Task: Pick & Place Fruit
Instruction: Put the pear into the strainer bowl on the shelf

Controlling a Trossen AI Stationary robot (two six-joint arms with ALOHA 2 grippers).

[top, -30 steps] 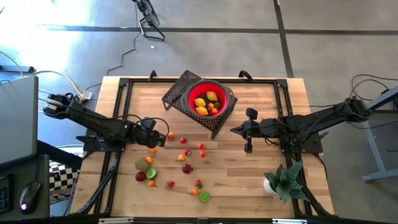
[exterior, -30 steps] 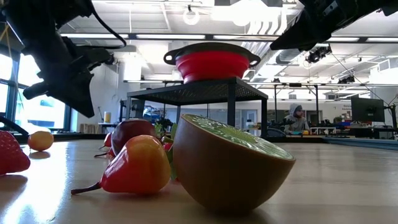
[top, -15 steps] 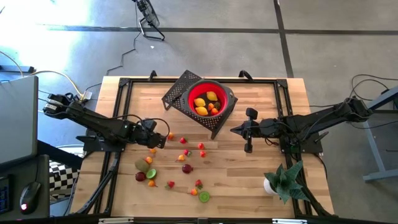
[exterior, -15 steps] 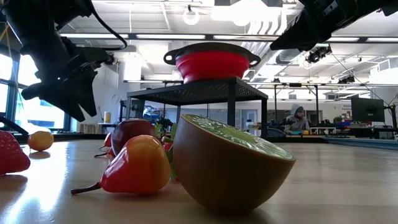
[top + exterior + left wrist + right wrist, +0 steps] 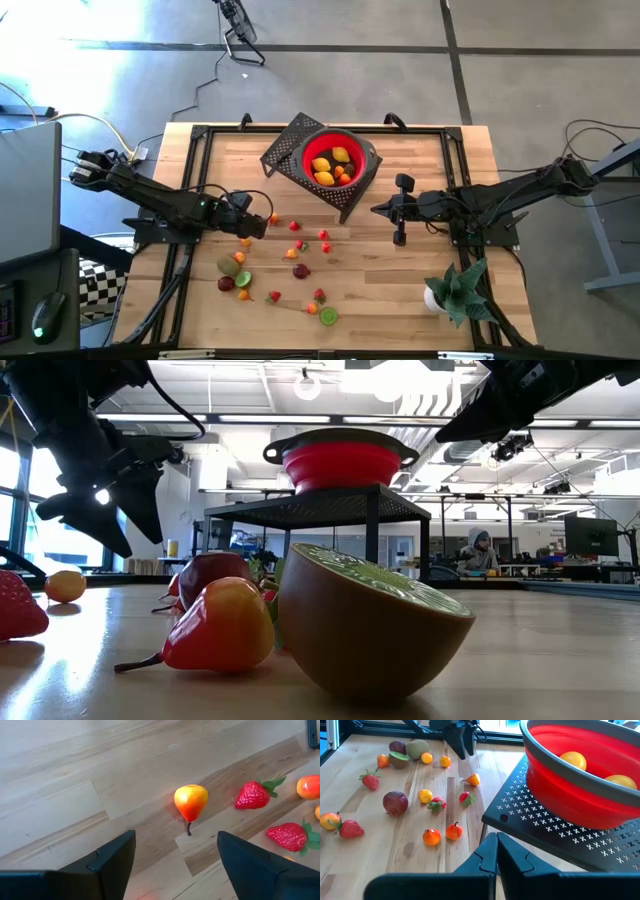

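Small toy fruits (image 5: 295, 255) lie scattered on the wooden table's near left half; several more sit in the red bowl (image 5: 335, 158) on a black rack. My left gripper (image 5: 258, 228) hovers open above the table at the left, with nothing between its fingers. A little yellow-red pear (image 5: 190, 801) lies on its side just beyond the fingertips, with strawberries (image 5: 255, 795) past it. My right gripper (image 5: 378, 210) hangs shut and empty in the air at the right of the rack, clear of the fruit.
The black perforated rack (image 5: 555, 840) raises the bowl (image 5: 590, 780) above the table at the far middle. A spiky green plant in a white pot (image 5: 455, 292) stands at the near right. Cut kiwi halves (image 5: 243, 278) and dark red fruits lie near the left front.
My left gripper has opened where it hangs, its fingers spreading from shut to wide apart. The fruits on the table have stayed where they were.
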